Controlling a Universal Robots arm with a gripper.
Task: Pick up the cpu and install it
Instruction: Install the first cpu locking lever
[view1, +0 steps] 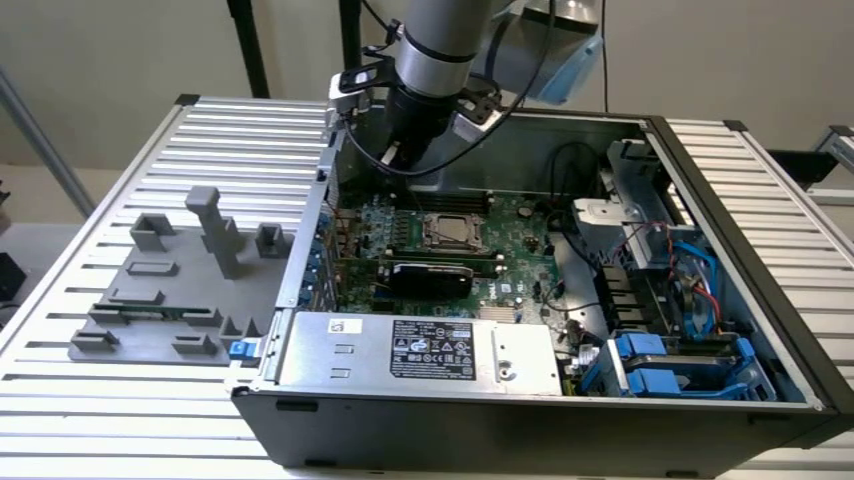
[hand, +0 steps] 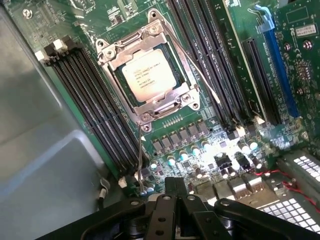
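Your jaws are clenched on nothing just above the green board (hand: 90, 15), and the chip (hand: 148, 80) lies in its metal socket frame (hand: 165, 106) beyond them, so a low pass could snag the thin latch wire (hand: 202, 75) or knock the chip crooked on its pins

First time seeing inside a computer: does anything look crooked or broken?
Nothing stands out. The cpu lies flat and square inside its metal socket frame; the shut gripper hangs above the board, holding nothing.
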